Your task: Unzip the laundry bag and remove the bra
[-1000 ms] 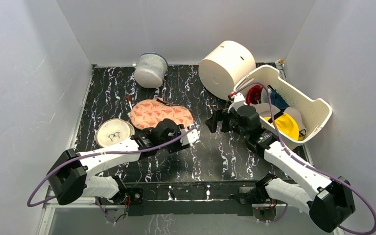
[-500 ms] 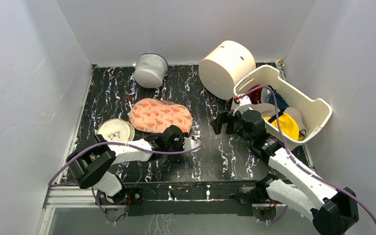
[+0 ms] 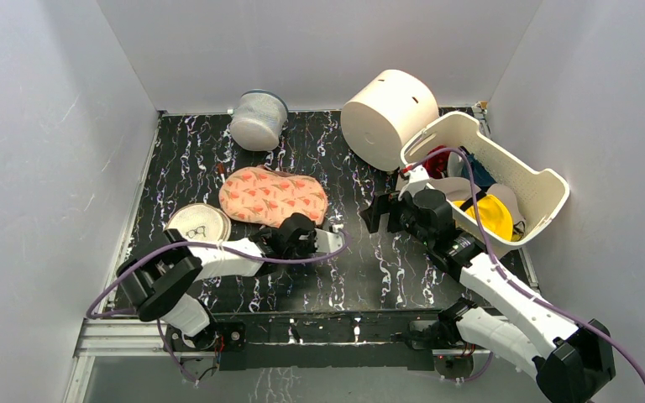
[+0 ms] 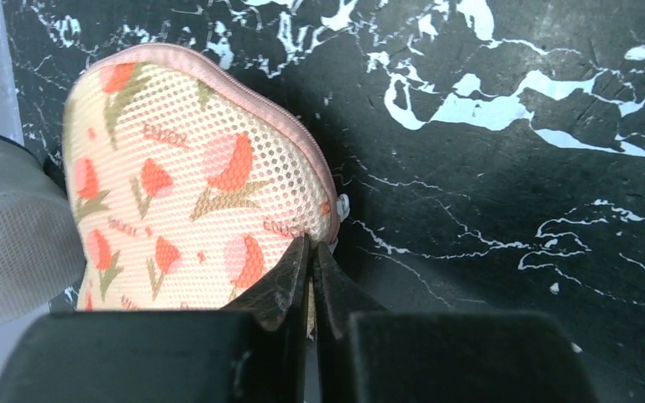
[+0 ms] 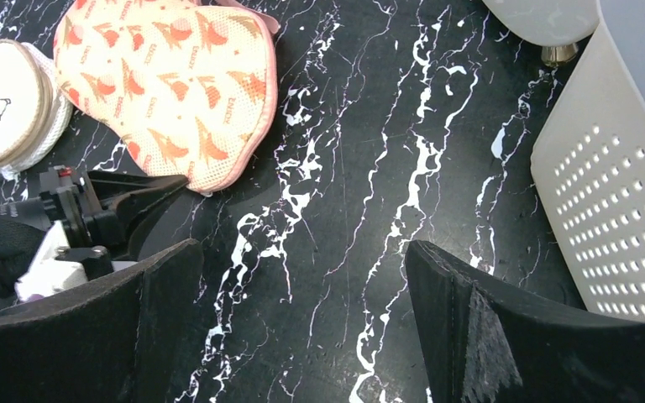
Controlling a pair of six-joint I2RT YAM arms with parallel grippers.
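Two things matter for the unzip: grip on the actual pull tab, and something to stop the case sliding. Left gripper (image 4: 310, 252) has its jaws pinched almost closed on the near right rim of the laundry bag (image 3: 270, 194). Can't tell whether they hold the zip pull or only piping. A small white tab (image 4: 342, 204) sits on the rim just right of the tips and may be the pull, so I'd verify before hauling. Right gripper (image 5: 296, 252) hangs jaws wide over bare table (image 3: 369, 269), right of the bag and touching nothing. Suggest bringing it down to pin the fabric close to the zip start. The bag is soft and unanchored, so it'll likely drag along with the pull otherwise. Run the pull low and follow the rim's curve, not a straight line, and don't lift. Risk as I see it: tips slip off the piping, or the bag gets shoved into the round beige pouch (image 3: 195, 225) just to its left. Bag itself lies flat mid-table and is peanut-shaped: salmon-orange mesh weave with red tulip-like motifs, green stems and small printed lettering, plus a pale pink piped edge. Rim looks closed wherever it shows. Bra not in sight, presumably inside.
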